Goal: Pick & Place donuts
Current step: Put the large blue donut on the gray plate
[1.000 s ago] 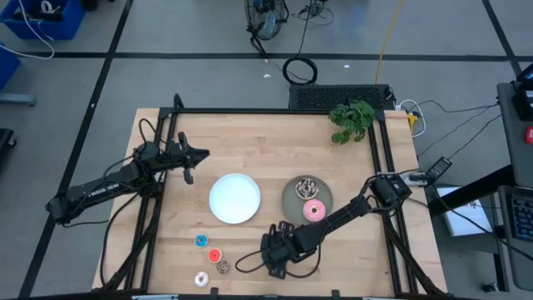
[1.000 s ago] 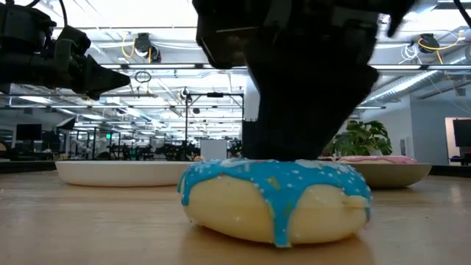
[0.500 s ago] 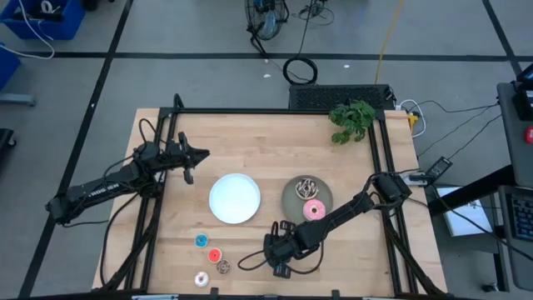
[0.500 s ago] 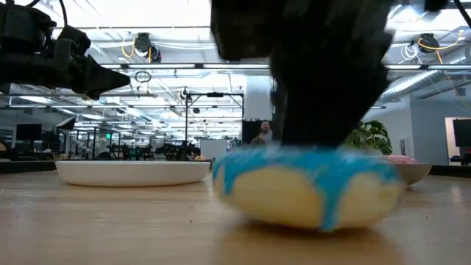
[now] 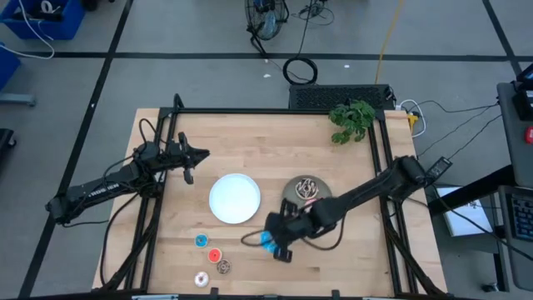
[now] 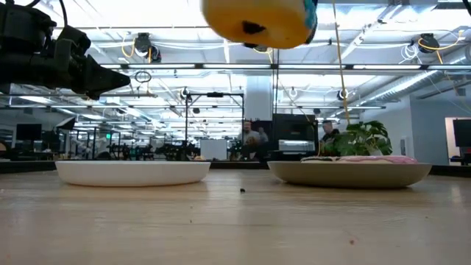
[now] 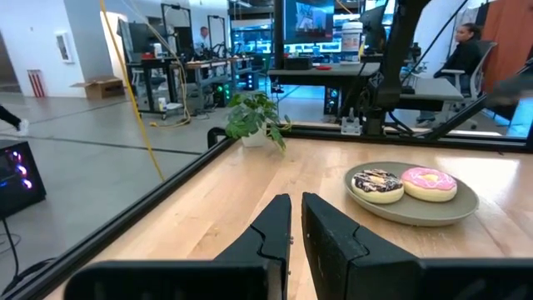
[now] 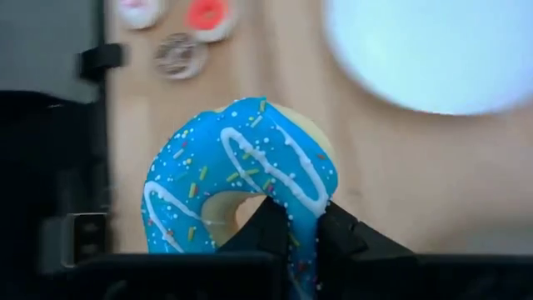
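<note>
My right gripper (image 5: 276,242) hangs above the table between the white plate (image 5: 234,198) and the grey plate (image 5: 291,198), shut on the blue sprinkled donut (image 8: 241,175). In the low view the donut's pale underside (image 6: 257,22) shows high above the tabletop. A brown drizzled donut (image 7: 377,183) and a pink donut (image 7: 429,183) lie on the grey plate (image 7: 416,210). Tiny blue (image 5: 201,241), red (image 5: 214,255), brown (image 5: 223,267) and white (image 5: 201,279) donuts lie near the front edge. My left gripper (image 5: 204,155) waits shut at the far left. My right gripper pinches one side of the blue donut's ring (image 8: 301,204) between its two fingers, one finger (image 8: 265,229) in the hole and the other (image 8: 337,235) outside the rim. The fingers come from above, slanting down. The donut is lifted clear of the table and hangs tilted.
A small green plant (image 5: 351,121) stands at the far right corner. The black frame rails (image 5: 275,112) run along the table's far and side edges. Bare wood lies between the two plates and the front edge.
My right gripper has shut on the blue donut, which first slid a little along the table and then rose clear of it. The gripper has gone up and toward the far edge, nearer the grey plate.
</note>
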Available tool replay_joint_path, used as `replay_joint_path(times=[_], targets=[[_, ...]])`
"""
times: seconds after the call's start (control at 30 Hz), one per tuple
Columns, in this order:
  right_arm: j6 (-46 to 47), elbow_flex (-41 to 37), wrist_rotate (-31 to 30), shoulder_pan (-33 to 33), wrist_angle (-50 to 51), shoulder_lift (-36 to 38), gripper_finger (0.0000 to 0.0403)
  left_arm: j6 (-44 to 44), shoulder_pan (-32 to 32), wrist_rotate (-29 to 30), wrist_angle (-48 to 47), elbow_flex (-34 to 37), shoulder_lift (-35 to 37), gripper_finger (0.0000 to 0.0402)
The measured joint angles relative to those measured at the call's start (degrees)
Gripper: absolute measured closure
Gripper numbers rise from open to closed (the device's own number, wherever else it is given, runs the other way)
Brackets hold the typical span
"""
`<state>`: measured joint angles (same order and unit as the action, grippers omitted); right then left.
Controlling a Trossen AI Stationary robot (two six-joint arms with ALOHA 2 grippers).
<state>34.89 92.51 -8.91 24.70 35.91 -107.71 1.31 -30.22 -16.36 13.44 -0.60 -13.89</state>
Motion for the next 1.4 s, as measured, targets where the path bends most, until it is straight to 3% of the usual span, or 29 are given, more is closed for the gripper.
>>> replay_joint_path(times=[0.23,0.57,1.0,1.4], targets=[[0.2,0.0,-1.7,-4.0,11.6,6.6,0.0388,-0.5,0.0,0.0,-0.6,0.0,0.0,0.0364],[-1.3,-0.4,-1.7,-12.0,17.5,6.0,0.0389,-1.5,0.0,0.0,-1.3,0.0,0.0,0.0364],[-4.3,-15.9,1.7,-17.6,7.6,6.2,0.0389,-0.1,0.0,0.0,-1.7,0.0,0.0,0.0364],[-5.7,-17.0,1.9,-17.6,2.8,6.3,0.0389,0.3,0.0,1.5,-1.7,0.0,0.0,0.0364]])
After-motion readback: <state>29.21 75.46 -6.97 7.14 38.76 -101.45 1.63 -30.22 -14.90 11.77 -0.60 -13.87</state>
